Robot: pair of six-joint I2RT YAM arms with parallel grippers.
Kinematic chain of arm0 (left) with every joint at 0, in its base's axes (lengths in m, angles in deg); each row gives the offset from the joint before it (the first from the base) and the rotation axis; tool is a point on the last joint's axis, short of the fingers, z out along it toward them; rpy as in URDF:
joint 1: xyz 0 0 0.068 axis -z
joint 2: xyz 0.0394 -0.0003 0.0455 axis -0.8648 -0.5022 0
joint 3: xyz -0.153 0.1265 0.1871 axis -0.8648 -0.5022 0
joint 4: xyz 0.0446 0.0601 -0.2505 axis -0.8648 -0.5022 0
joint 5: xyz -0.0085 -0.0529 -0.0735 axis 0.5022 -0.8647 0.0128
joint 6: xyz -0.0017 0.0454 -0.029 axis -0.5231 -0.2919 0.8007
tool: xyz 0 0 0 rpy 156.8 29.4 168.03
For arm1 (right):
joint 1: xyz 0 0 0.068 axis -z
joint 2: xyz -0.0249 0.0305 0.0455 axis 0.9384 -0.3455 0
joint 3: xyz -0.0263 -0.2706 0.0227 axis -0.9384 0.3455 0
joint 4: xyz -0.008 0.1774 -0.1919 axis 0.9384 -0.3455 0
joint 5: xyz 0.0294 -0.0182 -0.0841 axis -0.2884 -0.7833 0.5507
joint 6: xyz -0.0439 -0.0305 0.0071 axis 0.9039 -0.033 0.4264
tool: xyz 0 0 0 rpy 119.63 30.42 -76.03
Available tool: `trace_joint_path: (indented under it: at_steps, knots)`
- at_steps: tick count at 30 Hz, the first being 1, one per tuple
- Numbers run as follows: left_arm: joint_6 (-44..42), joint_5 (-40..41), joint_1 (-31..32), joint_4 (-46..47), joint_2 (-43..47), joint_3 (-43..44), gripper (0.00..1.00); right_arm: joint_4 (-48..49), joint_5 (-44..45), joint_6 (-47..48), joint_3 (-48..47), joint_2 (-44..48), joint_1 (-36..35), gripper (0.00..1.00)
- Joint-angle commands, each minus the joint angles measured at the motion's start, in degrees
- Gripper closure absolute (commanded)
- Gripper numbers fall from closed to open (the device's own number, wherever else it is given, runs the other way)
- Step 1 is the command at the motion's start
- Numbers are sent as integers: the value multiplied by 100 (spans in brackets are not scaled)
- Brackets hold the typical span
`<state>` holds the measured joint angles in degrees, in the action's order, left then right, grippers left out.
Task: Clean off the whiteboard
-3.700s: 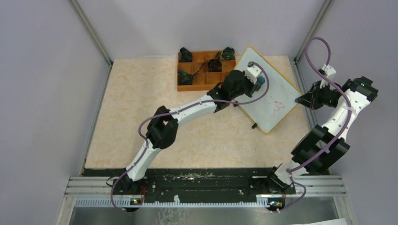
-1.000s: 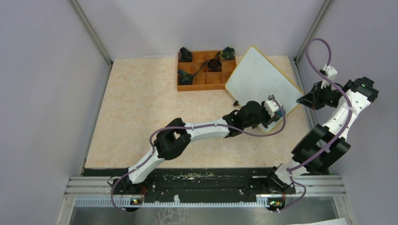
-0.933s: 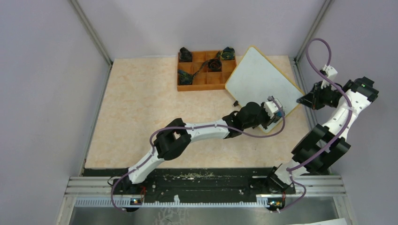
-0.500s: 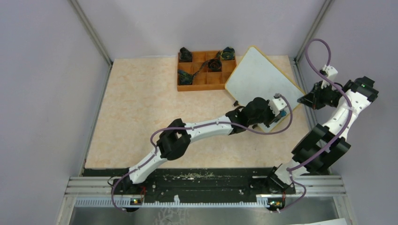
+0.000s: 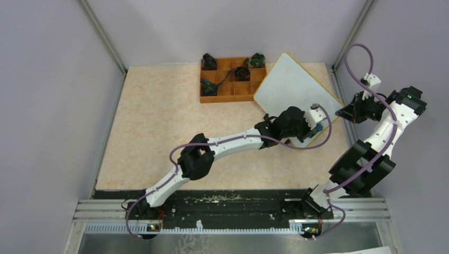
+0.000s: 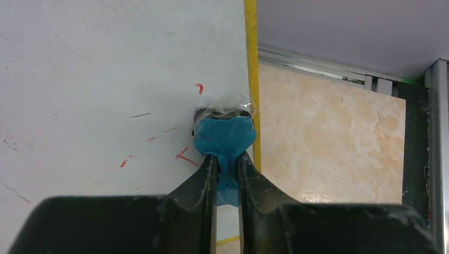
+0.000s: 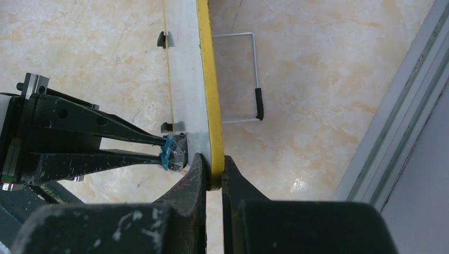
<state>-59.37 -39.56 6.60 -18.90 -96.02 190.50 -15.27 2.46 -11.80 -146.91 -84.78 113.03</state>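
Observation:
The whiteboard (image 5: 288, 87) stands tilted at the back right, white with a thin yellow frame. My right gripper (image 7: 213, 172) is shut on its yellow edge (image 7: 207, 95) and holds it up. My left gripper (image 6: 227, 164) is shut on a blue eraser (image 6: 225, 135) with a dark pad wrapped in clear film. The eraser presses on the board face (image 6: 106, 79) close to the yellow frame. A few small red strokes (image 6: 185, 156) and faint streaks lie beside the eraser. In the top view the left gripper (image 5: 312, 126) is at the board's lower right part.
An orange compartment tray (image 5: 231, 79) with several dark parts stands behind and left of the board. The board's wire stand (image 7: 249, 79) shows behind it. Metal cage posts (image 5: 347, 37) and walls close in at the right.
The red scribble on the board 3.7 s ago is mostly wiped away. My left gripper went from the board's upper part to its lower right, then shifted slightly up-right in the last second.

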Motion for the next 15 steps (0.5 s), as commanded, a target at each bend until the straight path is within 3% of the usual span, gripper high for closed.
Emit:
trace_joint_path:
  at_steps: [1, 10, 15]
  knots:
    - [-133, 286, -256, 812, 322, 107, 100, -1047, 768, 512, 278, -94, -319, 100]
    - [-53, 262, -213, 1309, 961, -716, 100, -1052, 743, 514, 267, -124, -319, 100]
    - [-138, 257, -220, 1051, 623, -59, 100, -1047, 759, 529, 296, -110, -317, 100]
